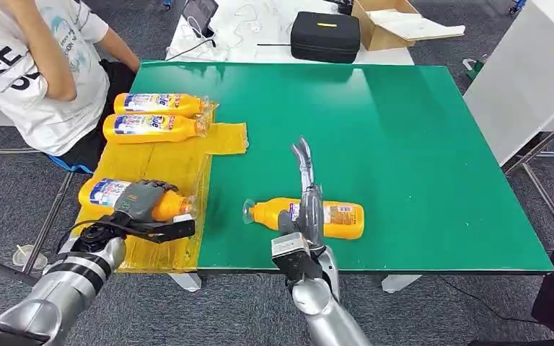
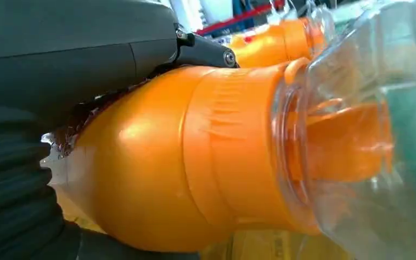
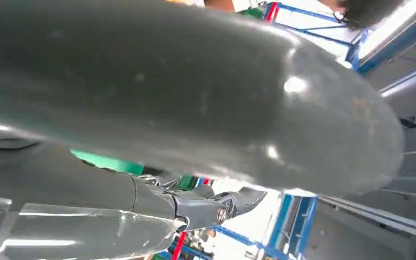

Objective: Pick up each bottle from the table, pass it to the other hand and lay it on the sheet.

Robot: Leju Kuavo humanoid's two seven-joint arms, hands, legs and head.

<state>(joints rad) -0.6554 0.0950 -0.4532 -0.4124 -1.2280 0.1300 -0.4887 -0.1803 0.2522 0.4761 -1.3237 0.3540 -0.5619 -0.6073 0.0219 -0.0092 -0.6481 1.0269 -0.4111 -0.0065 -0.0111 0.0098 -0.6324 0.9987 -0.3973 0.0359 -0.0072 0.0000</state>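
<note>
In the head view, an orange bottle (image 1: 105,193) lies on the near end of the yellow sheet (image 1: 166,162), and my left hand (image 1: 144,202) grips it around the neck end. The left wrist view shows that bottle (image 2: 157,162) close up, under my left hand (image 2: 59,59). Two more orange bottles (image 1: 160,104) (image 1: 155,127) lie side by side at the sheet's far end. Another bottle (image 1: 332,218) lies on the green table (image 1: 404,130) near its front edge. My right hand (image 1: 306,198) stands over its middle, fingers straight and holding nothing. Its thumb and fingers (image 3: 233,203) show apart in the right wrist view.
A person in a white shirt (image 1: 36,65) sits at the table's far left corner. Behind the table are a black case (image 1: 324,36) and a cardboard box (image 1: 393,21). A white panel (image 1: 534,72) stands to the right.
</note>
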